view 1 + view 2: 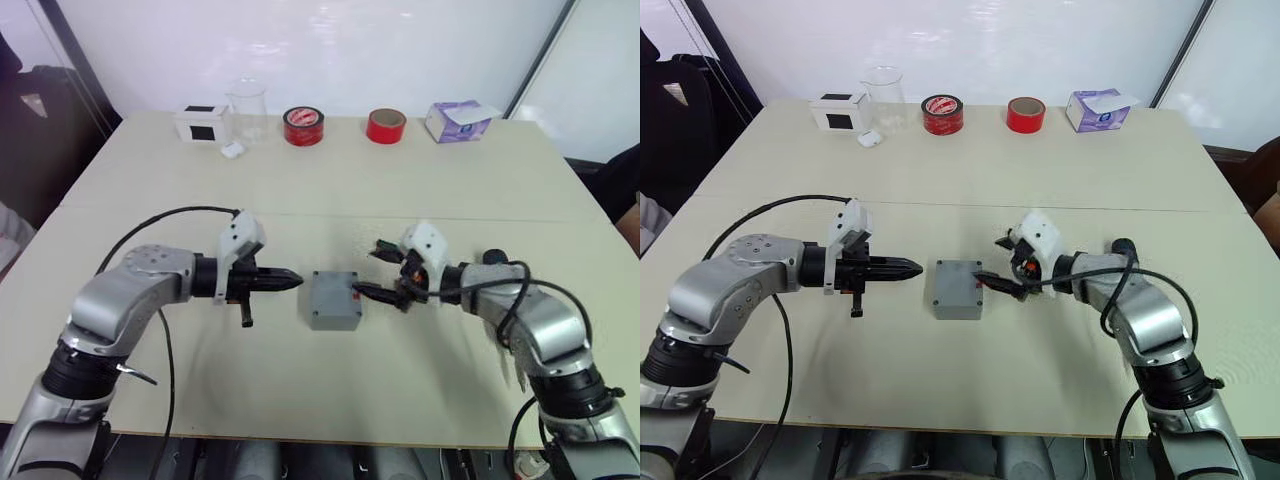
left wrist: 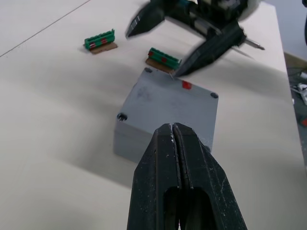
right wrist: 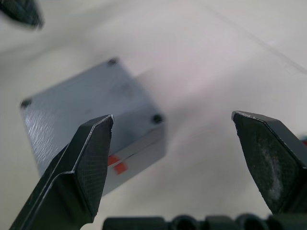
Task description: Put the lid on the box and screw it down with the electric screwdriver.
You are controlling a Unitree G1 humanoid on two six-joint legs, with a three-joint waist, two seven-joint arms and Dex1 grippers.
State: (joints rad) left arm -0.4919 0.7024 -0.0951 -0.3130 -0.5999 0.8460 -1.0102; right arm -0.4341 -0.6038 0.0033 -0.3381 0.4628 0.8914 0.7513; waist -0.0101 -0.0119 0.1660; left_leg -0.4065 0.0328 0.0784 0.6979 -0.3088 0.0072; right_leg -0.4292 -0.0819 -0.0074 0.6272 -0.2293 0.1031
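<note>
A cream table (image 1: 330, 190) carries a small grey box (image 1: 333, 300) near the middle of its front half, with the grey lid (image 2: 170, 103) already seated on top, a dark screw hole at each corner and a small red mark (image 2: 186, 86) by one edge. The left claw (image 1: 292, 281) hovers just beside the box's left side, its two black fingers clenched together on nothing. The right claw (image 1: 378, 272) sits just beside the box's right side, spread wide and released, one fingertip close to the lid's edge. Two small green connector strips (image 2: 100, 40) lie on the table just beyond the box. Along the far edge stand a white box with a black square (image 1: 201, 122), a clear beaker (image 1: 247, 112), two red tape rolls (image 1: 303, 126) and a tissue pack (image 1: 458, 120).
</note>
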